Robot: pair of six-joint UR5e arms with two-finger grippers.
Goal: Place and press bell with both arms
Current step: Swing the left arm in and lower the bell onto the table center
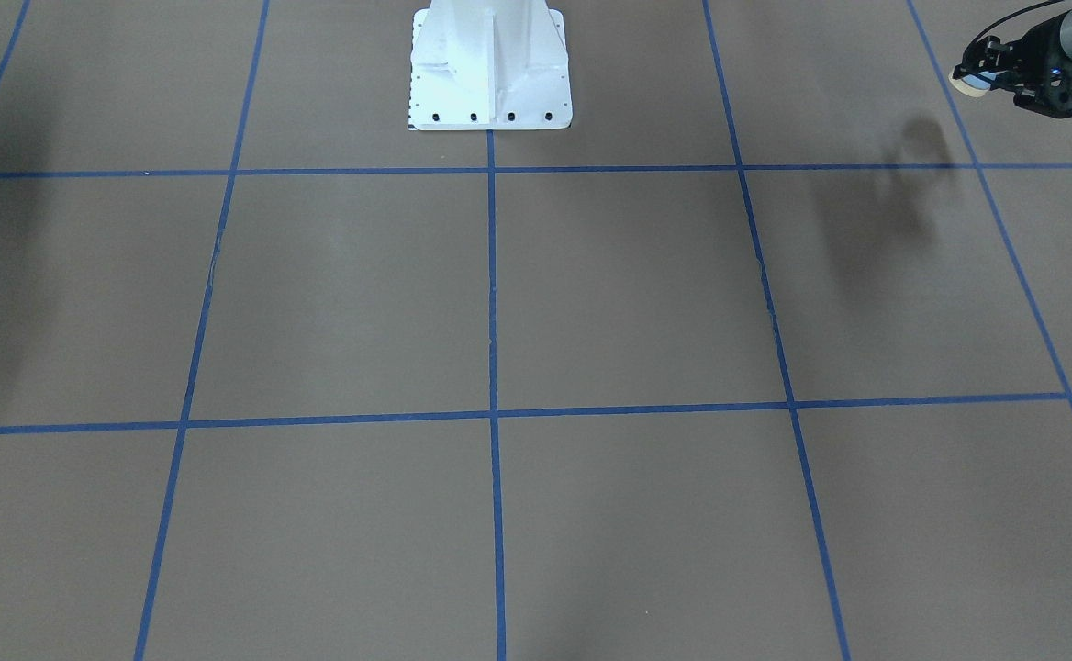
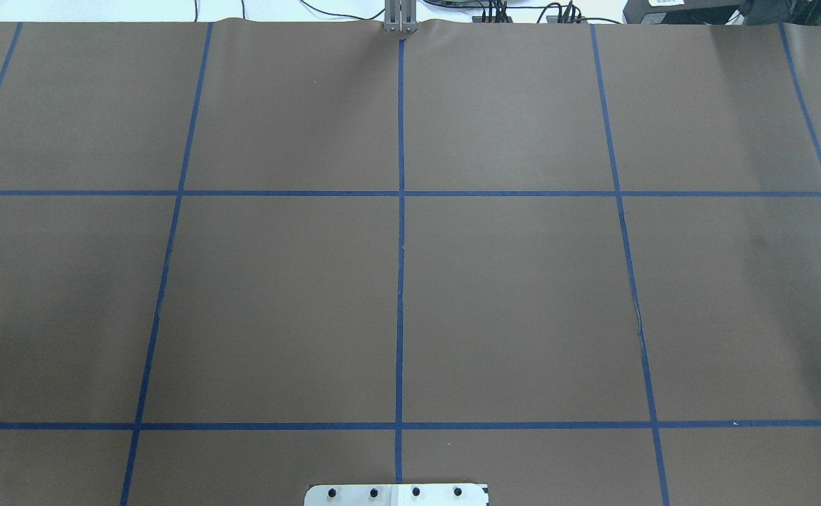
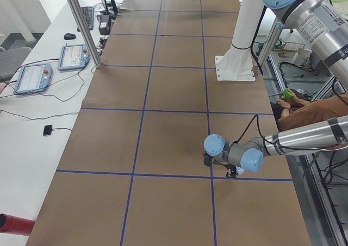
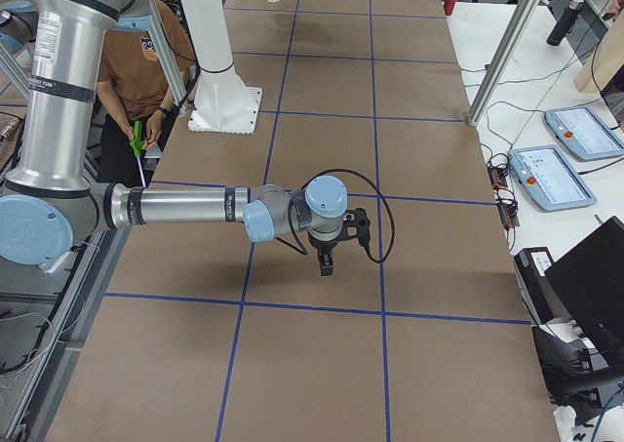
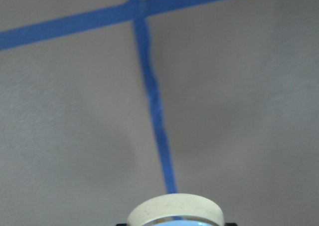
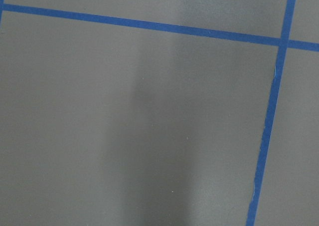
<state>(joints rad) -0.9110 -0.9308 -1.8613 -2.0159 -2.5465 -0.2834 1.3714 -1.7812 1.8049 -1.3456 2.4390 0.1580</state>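
My left gripper (image 1: 981,78) hangs above the table at the front-facing view's upper right. It is shut on the bell (image 1: 970,83), whose light-blue body and cream base ring point sideways. The left wrist view shows the bell's cream ring (image 5: 174,209) at the bottom edge, over a blue tape line. In the exterior left view the left gripper (image 3: 232,174) hangs low over a tape crossing. My right gripper (image 4: 327,264) shows in the exterior right view, pointing down a little above the table. It is open. The right wrist view shows only table.
The brown table (image 2: 523,295) carries a blue tape grid (image 2: 401,281). The white pedestal (image 1: 490,69) stands at the robot's edge. A person in a brown shirt (image 4: 146,61) stands behind it. Teach pendants (image 3: 73,56) and an aluminium post (image 3: 81,23) lie on the operators' side.
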